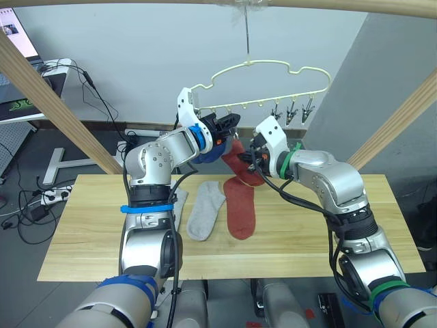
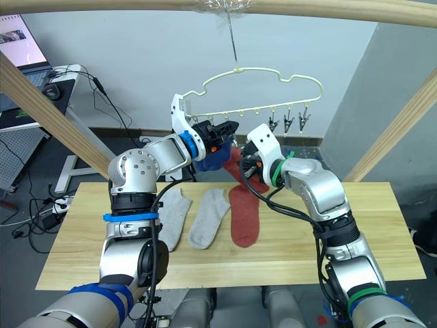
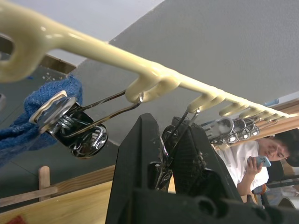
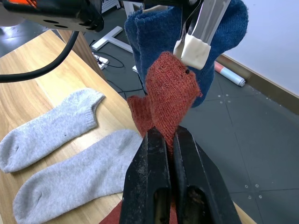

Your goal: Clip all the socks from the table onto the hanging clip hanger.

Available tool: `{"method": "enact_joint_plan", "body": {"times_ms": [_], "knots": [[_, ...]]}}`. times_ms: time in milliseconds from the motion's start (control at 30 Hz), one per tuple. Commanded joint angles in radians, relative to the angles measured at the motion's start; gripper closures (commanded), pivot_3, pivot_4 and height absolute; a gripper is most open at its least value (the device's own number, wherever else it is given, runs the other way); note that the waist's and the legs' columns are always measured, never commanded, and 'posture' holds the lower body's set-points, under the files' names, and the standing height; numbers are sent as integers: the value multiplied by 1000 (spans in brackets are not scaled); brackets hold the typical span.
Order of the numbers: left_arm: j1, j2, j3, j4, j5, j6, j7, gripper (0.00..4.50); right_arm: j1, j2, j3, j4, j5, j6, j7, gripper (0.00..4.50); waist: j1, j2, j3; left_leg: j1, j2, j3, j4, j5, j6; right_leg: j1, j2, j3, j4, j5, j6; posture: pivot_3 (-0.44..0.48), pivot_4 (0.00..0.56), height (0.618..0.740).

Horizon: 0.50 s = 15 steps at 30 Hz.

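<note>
The right gripper (image 4: 169, 140) is closed on a rust red sock (image 4: 169, 93) held up under the clip hanger (image 1: 273, 68). The left gripper (image 3: 170, 149) pinches a metal clip (image 3: 180, 126). 2 grey socks (image 1: 205, 212) lie near the table's (image 1: 307, 232) middle.

L arm: elbow bent, forearm raised up and inward. L tool (image 1: 231, 124) at the hanger's clip row, fingers (image 3: 140, 158) pinched on a metal clip. R arm: elbow out to the side, forearm angled up toward centre, wrist near the L wrist. R tool (image 1: 254, 158) just below L tool, fingers (image 4: 152, 172) clamped on a rust red sock, held up.
</note>
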Motion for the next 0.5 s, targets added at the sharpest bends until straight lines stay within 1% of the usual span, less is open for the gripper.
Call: {"method": "enact_joint_plan", "body": {"times_ms": [33,333,500], "knots": [[5,-1,-2,-17,-7,4,1,4155,-37,6,-24,-9,9,-29,0,4487,0,0,0,0,0,0,0,0,0,0,0,0,0,0,0,-13,230,740],[15,-4,-4,-26,-8,5,1,4155,-79,21,-81,17,21,-43,-22,4487,0,0,0,0,0,0,0,0,0,0,0,0,0,0,0,-15,224,740],[16,-6,-7,-26,-6,-1,-2,4155,-85,24,-87,17,23,-39,-19,4487,0,0,0,0,0,0,-1,0,0,0,0,0,0,0,0,-16,221,740]]}}
